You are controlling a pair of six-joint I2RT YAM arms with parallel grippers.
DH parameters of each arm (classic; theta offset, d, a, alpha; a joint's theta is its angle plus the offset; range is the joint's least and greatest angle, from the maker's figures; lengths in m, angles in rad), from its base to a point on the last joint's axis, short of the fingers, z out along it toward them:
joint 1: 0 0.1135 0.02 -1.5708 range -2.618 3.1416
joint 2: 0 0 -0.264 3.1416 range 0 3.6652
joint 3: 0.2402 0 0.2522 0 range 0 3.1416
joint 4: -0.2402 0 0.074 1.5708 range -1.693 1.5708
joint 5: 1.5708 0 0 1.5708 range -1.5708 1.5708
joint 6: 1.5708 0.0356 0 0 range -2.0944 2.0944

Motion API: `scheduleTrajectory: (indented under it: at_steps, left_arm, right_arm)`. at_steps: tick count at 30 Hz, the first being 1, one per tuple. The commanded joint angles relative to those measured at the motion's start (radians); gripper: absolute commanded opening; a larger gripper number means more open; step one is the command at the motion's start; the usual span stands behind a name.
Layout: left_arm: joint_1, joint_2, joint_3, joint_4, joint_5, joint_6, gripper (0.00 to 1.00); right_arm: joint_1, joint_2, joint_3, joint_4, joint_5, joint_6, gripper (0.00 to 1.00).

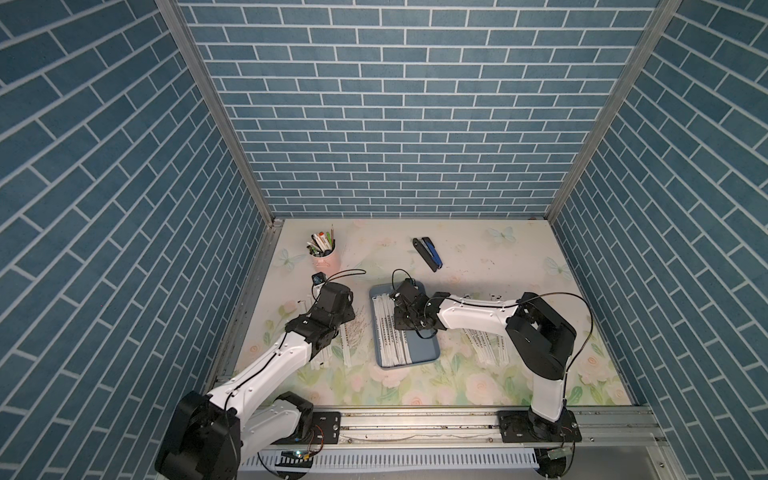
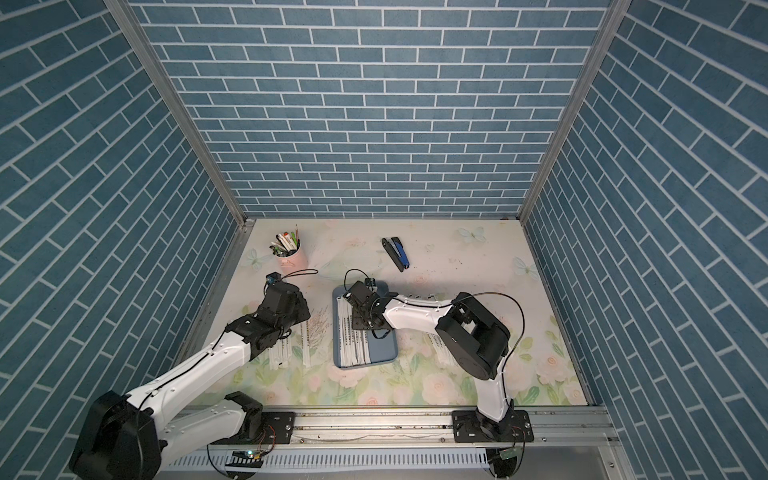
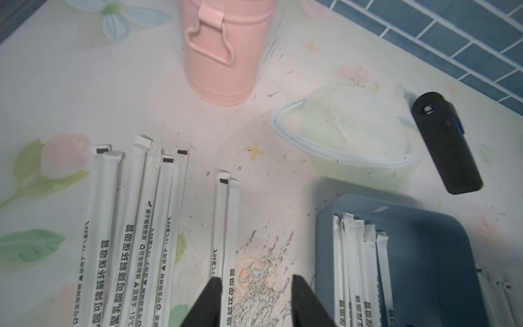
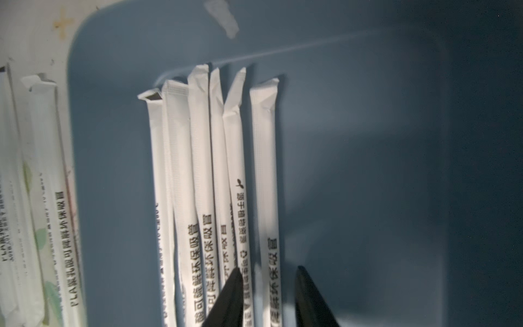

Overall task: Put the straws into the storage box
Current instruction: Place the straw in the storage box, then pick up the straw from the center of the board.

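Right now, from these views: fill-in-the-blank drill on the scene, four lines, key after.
1. The storage box holds a row of white ____.
2. The pens stand in a ____ cup.
3. The stapler is black and ____.
4. The right tool hangs over the storage ____, jaws apart.
Missing: straws; pink; blue; box.

In both top views my left arm (image 1: pixel 274 365) covers some loose straws (image 1: pixel 348 353), whose print is too small to read. My left wrist view cuts off the cup's (image 3: pixel 226 56) top and part of the tray (image 3: pixel 424 254).
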Motion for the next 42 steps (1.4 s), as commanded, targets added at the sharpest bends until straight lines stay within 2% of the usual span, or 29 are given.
scheduleTrajectory:
  at_steps: [1, 7, 13, 21, 36, 42]
  left_arm:
    - [0.028, 0.064, -0.021, 0.008, 0.033, 0.014, 0.37]
    - [0.082, 0.16, -0.004, 0.011, 0.036, 0.048, 0.32]
    - [0.126, 0.222, -0.002, 0.024, 0.072, 0.082, 0.28]
    - [0.129, 0.257, 0.008, 0.053, 0.11, 0.129, 0.29]
    - [0.128, 0.34, -0.013, 0.092, 0.159, 0.116, 0.28]
    - [0.124, 0.35, -0.048, 0.046, 0.153, 0.08, 0.13]
  right_arm:
    - [-0.005, -0.086, 0.025, -0.043, 0.017, -0.039, 0.36]
    - [-0.026, -0.155, -0.001, -0.04, 0.07, -0.087, 0.36]
    - [-0.058, -0.199, -0.067, -0.004, 0.067, -0.104, 0.36]
    - [-0.073, -0.219, -0.114, 0.025, 0.067, -0.11, 0.35]
    - [-0.076, -0.222, -0.126, 0.035, 0.07, -0.11, 0.34]
    - [-0.077, -0.227, -0.124, 0.038, 0.084, -0.107, 0.33]
